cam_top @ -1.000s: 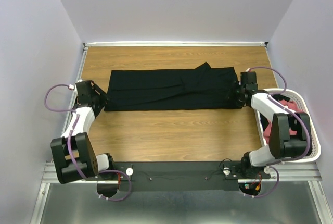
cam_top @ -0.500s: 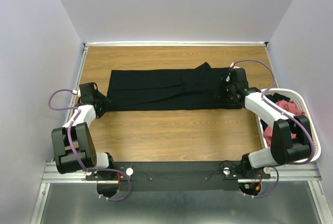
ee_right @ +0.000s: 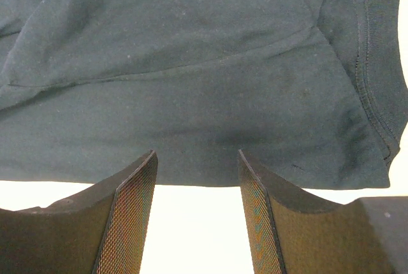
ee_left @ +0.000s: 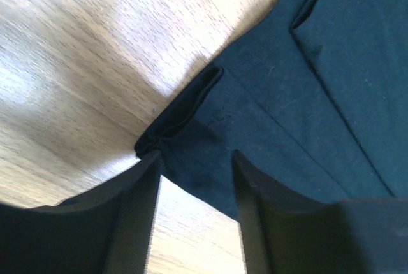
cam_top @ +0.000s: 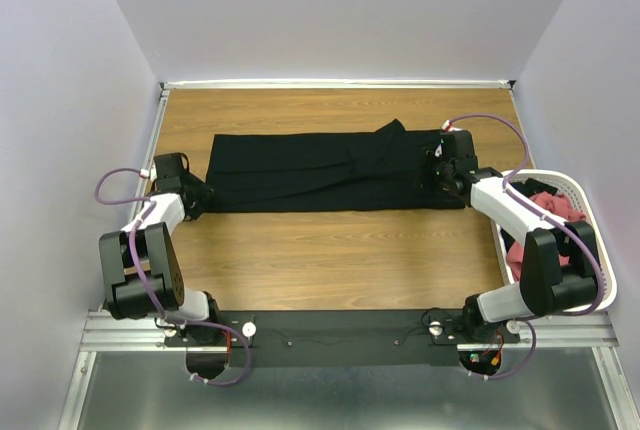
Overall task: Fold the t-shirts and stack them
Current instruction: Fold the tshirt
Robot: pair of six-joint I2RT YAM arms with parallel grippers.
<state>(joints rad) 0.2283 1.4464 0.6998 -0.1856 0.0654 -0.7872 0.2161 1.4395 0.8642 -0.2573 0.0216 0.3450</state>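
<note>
Tabletop, black t-shirt corner inside left gripper

You have a wood-grain tabletop filling the middle of the overhead view, its grain running left to right. Close up in the left wrist view the same boards show pale streaks under bright light, and in the right wrist view the surface washes out to near white. A white mesh basket sits at the table's right edge, toward the near side. Pale lavender walls close in the left, far and right sides, with a thin white trim strip along the table's far edge. Nearest you, a ribbed aluminium rail runs across, and a dull grey metal sheet lies below it.
</note>
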